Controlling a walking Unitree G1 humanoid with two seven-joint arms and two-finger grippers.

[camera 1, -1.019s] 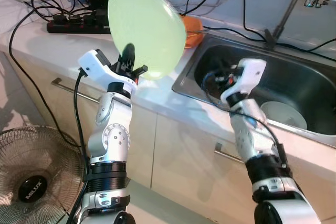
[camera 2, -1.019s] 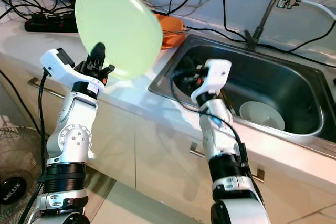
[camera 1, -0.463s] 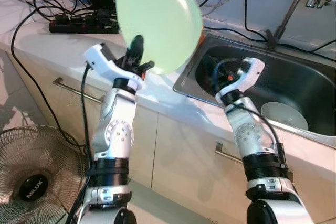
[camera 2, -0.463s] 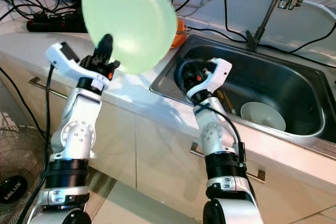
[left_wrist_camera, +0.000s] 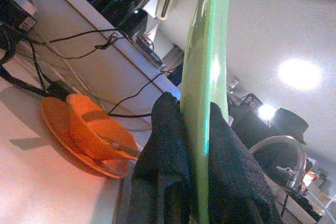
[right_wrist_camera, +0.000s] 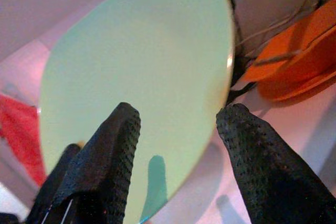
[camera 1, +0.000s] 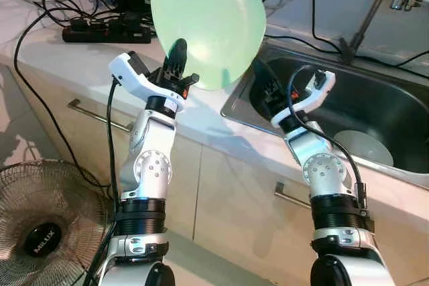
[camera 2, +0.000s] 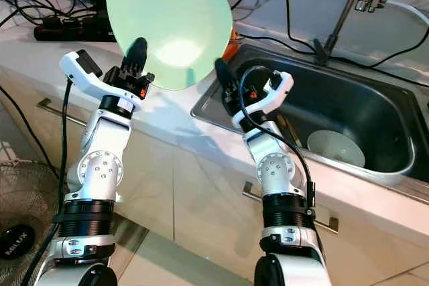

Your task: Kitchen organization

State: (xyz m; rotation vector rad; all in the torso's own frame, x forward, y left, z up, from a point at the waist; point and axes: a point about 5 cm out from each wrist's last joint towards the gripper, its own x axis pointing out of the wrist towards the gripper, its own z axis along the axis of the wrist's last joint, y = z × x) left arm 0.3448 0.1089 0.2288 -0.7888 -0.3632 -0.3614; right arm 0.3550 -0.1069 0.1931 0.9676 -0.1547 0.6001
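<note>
Left eye view: the steel sink point(camera 1: 375, 108) sits in the pale surface point(camera 1: 80, 58), and above its near corner a big green plate point(camera 1: 208, 21) stands on edge, raised clear. Left tool point(camera 1: 178, 65) pinches the plate's lower rim, fingers clamped on both faces. Right tool point(camera 1: 271, 92) hangs spread wide just beside the plate's sink-side edge, pointing at it, not touching. Looks like a handover, right arm nearest that free rim. Orange dishes point(left_wrist_camera: 86, 135) wait behind.
</note>
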